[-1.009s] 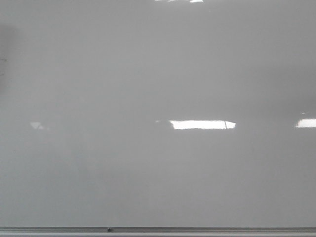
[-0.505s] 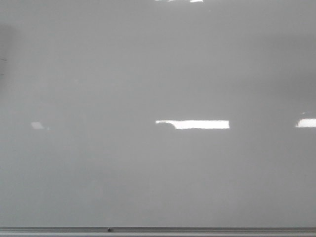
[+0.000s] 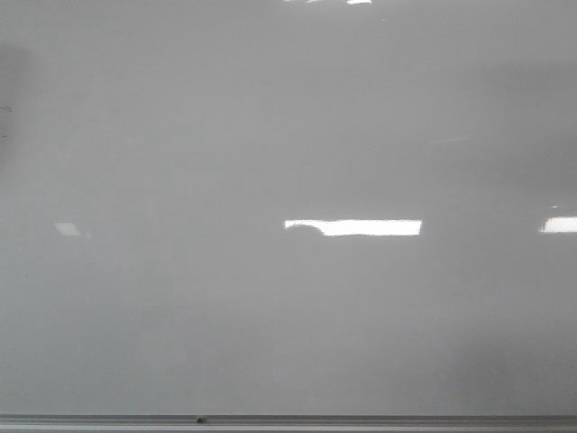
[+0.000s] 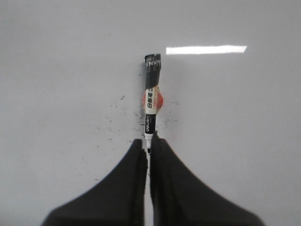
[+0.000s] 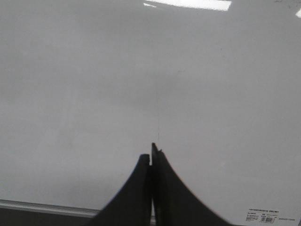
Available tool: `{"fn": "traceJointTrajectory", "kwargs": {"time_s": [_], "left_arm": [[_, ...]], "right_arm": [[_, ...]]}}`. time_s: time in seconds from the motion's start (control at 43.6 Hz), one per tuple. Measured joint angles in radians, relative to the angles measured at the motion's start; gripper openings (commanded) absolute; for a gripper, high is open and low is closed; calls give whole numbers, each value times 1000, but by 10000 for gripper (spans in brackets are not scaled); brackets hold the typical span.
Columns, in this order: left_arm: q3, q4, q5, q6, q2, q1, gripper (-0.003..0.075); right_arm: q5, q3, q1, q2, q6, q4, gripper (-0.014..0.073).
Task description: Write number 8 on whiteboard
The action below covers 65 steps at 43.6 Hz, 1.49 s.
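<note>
L gripper (image 4: 149, 145) is nearly shut w/ nothing in it; R gripper (image 5: 151, 159) is shut w/ nothing in it.
Marker sits out past L fingertips on the whiteboard (image 3: 270, 135). No number 8 seen on board yet.
</note>
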Motion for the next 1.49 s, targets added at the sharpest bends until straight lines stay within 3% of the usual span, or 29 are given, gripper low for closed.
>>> {"fn": "traceJointTrajectory", "kwargs": {"time_s": [0.069,0.138,0.206,0.688,1.239,1.491], "left_arm": [[0,9,0,0,31,0,386],[0,19,0,0,63,0,517],[-4,29,3,0,103,0,569],[-144,33,9,0,466,0,563],[-190,33,-276,0,810,0,561],[-201,33,-348,0,862,0,400]], "right_arm": [[0,0,0,0,-4,0,440],[2,0,0,0,-5,0,549],[2,0,0,0,-6,0,624],[2,0,0,0,-8,0,624],[6,0,0,0,-8,0,624],[8,0,0,0,-8,0,624]]}}
